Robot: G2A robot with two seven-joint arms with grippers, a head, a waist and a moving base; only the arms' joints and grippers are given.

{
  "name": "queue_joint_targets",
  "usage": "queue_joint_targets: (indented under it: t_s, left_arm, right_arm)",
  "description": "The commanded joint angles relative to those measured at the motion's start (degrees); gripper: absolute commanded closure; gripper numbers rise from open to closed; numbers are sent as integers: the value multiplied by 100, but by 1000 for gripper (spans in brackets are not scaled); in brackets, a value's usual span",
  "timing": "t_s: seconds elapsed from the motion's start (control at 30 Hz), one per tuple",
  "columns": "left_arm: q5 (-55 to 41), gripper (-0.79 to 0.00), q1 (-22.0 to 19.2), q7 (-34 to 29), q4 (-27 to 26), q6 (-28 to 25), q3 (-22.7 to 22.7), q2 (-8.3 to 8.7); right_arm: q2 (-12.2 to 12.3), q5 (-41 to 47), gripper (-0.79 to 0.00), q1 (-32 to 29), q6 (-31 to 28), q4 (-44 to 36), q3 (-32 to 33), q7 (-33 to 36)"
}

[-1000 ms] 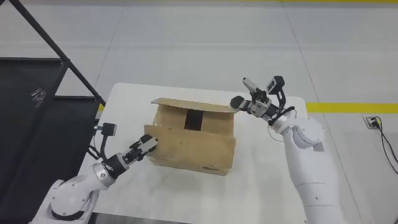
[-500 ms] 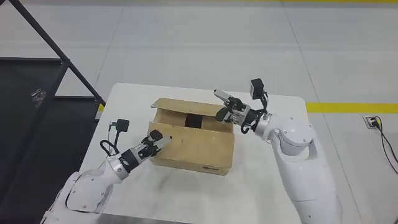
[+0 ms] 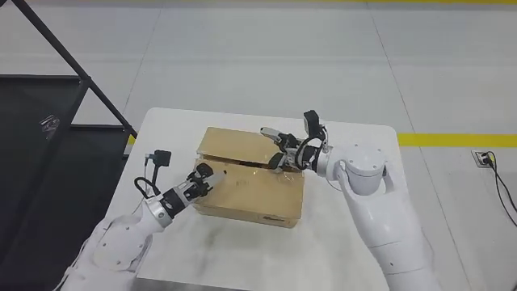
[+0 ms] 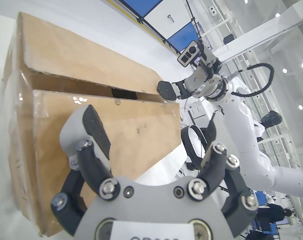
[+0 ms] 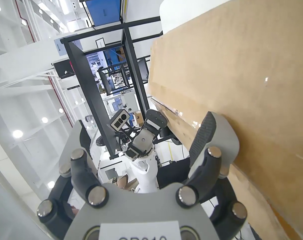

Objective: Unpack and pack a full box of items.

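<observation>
White table (image 3: pixel 170 133) stands on a pale floor (image 3: pixel 266 56) marked with a yellow line (image 3: pixel 452 139). The box (image 3: pixel 279 210) sits at the table's centre.

Change from the earlier frames:
- One second ago the far flap (image 3: pixel 234 141) stood up, the box top was open, and a dark interior showed. The flap now lies folded down.
- The near flap (image 3: pixel 250 190) has also been brought over the top. In the left wrist view only a narrow dark slit (image 4: pixel 91 86) is left between the two flaps.
- The right gripper (image 3: pixel 275 147) has moved in from beyond the box's right end to a position over the top.
- The left gripper (image 3: pixel 206 179) has moved from the box's front face to the near flap's left end.

Gripper state:
- Left gripper: jaws spread wide, nothing held, one finger lying on the near flap.
- Right gripper: jaws spread wide, nothing held, the back of one finger (image 5: pixel 216 136) against the far flap.

Markings:
- A small stamped mark (image 4: pixel 117 102) is on the near flap, too small to make out.
- A white label (image 4: pixel 151 231) on the left gripper base is cut off at the frame edge.
</observation>
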Motion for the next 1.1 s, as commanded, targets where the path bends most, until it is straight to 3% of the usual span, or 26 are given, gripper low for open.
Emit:
queue_joint_targets:
  t_s: [0.0,0.2,0.33,0.5,0.83,1.07]
  left_arm:
    - [-20,-785,-22,93,7,-18,-12,-7]
    - [-711,-785,108,741,-74,-170,-453,-20]
    - [-1312,-785,473,1074,-111,-306,-1154,20]
    - [-1785,-785,1027,969,-153,-326,-2019,92]
    - [-1781,-785,1069,927,-179,-333,-2076,99]
    - [1542,-785,1026,2560,270,452,-1672,58]
  right_arm:
    - [16,-19,-785,-61,-59,-5,-9,-12]
    - [90,-208,-785,-416,-552,-290,-18,-162]
    - [129,-337,-785,-729,-1061,-586,-43,-410]
    - [146,-437,-785,-806,-1205,-683,-72,-476]
    - [146,-437,-785,-806,-1205,-683,-72,-476]
    - [159,-395,-785,-885,-1250,-759,-129,-607]
